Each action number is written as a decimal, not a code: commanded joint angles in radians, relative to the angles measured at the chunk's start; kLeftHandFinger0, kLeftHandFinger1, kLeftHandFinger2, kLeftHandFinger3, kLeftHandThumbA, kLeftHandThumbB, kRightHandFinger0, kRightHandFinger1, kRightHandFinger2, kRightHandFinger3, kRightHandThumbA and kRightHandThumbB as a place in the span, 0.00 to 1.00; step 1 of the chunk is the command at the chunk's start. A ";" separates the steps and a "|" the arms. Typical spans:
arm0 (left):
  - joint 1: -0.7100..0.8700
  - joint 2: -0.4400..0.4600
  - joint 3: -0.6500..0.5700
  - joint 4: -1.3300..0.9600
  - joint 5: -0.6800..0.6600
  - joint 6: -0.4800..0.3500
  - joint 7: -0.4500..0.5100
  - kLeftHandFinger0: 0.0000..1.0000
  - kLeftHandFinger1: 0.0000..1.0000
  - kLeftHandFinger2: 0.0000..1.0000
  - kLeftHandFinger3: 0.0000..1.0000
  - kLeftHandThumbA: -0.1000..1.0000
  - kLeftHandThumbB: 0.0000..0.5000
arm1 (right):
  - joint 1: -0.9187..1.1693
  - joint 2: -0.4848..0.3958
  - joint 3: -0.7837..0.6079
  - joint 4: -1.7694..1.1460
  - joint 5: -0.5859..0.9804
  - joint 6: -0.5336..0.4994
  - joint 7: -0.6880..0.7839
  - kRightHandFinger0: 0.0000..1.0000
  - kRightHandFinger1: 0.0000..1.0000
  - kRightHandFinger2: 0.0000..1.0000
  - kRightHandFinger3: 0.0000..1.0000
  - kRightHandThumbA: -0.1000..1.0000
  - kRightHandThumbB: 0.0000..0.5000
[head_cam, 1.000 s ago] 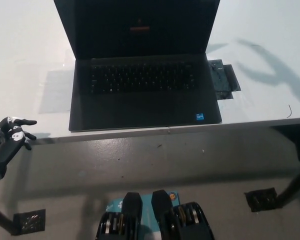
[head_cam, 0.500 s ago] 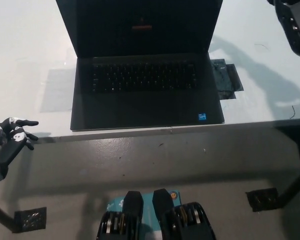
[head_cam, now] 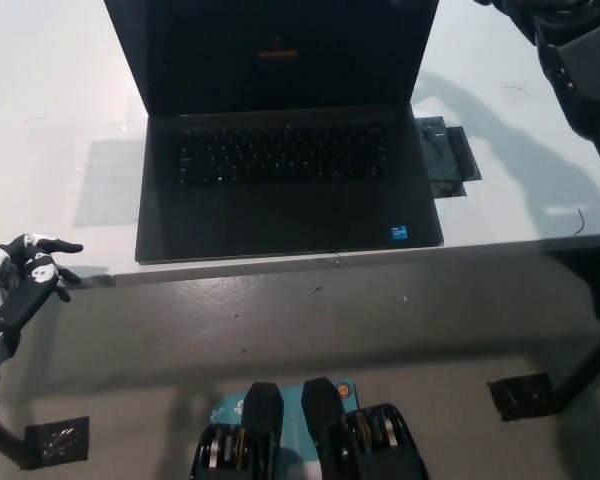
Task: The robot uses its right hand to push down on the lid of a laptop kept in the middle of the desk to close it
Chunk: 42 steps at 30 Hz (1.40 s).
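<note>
Reach the right hand (head_cam: 570, 50) (grip state not visible) over the laptop lid (head_cam: 270, 50), pressing evenly at its top edge; left hand (head_cam: 25, 285) rests released.

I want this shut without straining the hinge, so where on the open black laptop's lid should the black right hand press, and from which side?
Probably the top edge of the open black laptop's lid, near its middle, coming from behind and above. The lid stands raised over the keyboard, and the black right arm is already at the upper right; the hand itself is out of view.

White left hand (head_cam: 22, 283) with black fingertips, bulky black right arm (head_cam: 578, 62)
</note>
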 commanded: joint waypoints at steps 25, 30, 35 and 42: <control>-0.027 0.057 0.013 -0.075 -0.012 0.056 -0.011 0.35 0.43 0.55 0.59 0.02 0.33 | 0.463 -0.010 -0.088 -0.559 0.040 0.198 0.040 1.00 1.00 0.99 1.00 0.57 0.84; -0.035 0.070 0.018 -0.056 -0.019 0.035 -0.025 0.36 0.43 0.56 0.60 0.02 0.31 | 0.550 0.002 -0.114 -0.656 0.082 0.221 0.053 1.00 1.00 0.85 1.00 0.57 0.81; -0.039 0.071 0.015 -0.057 -0.009 0.040 -0.019 0.34 0.42 0.55 0.59 0.03 0.32 | 0.639 0.013 -0.135 -0.742 0.133 0.242 0.062 1.00 0.99 0.87 1.00 0.52 0.76; -0.038 0.072 0.013 -0.060 -0.005 0.051 -0.013 0.34 0.41 0.55 0.61 0.03 0.32 | 0.775 0.054 -0.190 -0.827 0.236 0.280 0.054 1.00 1.00 0.99 1.00 0.52 0.66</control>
